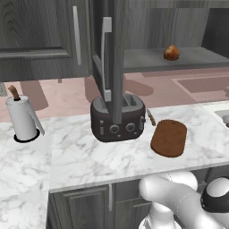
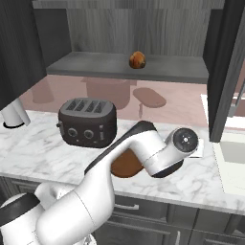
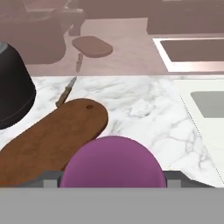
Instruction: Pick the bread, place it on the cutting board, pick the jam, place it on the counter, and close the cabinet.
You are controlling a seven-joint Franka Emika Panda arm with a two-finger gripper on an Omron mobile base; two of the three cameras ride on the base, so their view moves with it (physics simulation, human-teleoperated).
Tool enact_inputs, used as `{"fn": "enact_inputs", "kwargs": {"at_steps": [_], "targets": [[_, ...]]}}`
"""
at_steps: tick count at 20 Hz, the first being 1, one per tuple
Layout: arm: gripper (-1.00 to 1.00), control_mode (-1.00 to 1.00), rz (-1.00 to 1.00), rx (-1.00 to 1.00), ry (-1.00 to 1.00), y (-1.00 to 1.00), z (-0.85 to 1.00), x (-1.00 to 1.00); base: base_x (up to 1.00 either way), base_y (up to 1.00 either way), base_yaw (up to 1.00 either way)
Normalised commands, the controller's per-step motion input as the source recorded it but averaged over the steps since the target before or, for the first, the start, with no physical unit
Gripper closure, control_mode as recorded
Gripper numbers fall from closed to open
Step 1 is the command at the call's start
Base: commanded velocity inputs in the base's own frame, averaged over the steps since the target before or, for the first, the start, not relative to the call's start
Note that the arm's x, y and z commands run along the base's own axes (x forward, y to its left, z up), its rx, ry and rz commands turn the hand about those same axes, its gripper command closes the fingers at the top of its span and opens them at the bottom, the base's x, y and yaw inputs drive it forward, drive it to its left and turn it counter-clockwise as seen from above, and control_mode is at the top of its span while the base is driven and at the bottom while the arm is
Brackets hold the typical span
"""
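The jam [image 3: 113,162] fills the bottom centre of the hand view as a pink-purple dome, and my gripper [image 3: 112,180] is shut on it, low over the counter [image 3: 148,109]. The cutting board [image 3: 52,138] lies just ahead and to the left of the jam, bare on the counter [image 1: 89,156]; the same cutting board [image 1: 169,137] sits right of the toaster, and my arm partly hides the cutting board [image 2: 125,166]. The bread [image 1: 171,53] rests on the open cabinet's shelf [image 1: 152,60], where the bread [image 2: 137,60] stands alone. The cabinet door [image 1: 106,58] stands open.
A dark toaster [image 1: 118,118] stands on the counter under the open door, left of the board. A white paper-towel holder [image 1: 22,118] is at far left. A small knife [image 3: 65,92] lies by the board's end. The sink [image 3: 205,103] is to the right.
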Motion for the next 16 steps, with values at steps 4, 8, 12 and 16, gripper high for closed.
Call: {"fn": "enact_inputs", "kwargs": {"at_steps": [4,8,12,16], "targets": [[1.0,-1.0,0.0,0.0,0.0,-0.23,-0.35,0.0,0.0,0.0,0.0],[1.0,-1.0,0.0,-0.02,0.0,-0.1,-0.4,0.0,0.0,0.0,0.0],[1.0,-1.0,0.0,-0.02,0.0,-0.06,-0.38,0.01,0.0,0.0,0.0],[1.0,-1.0,0.0,-0.02,0.0,-0.03,-0.35,0.06,0.0,0.0,0.0]]}}
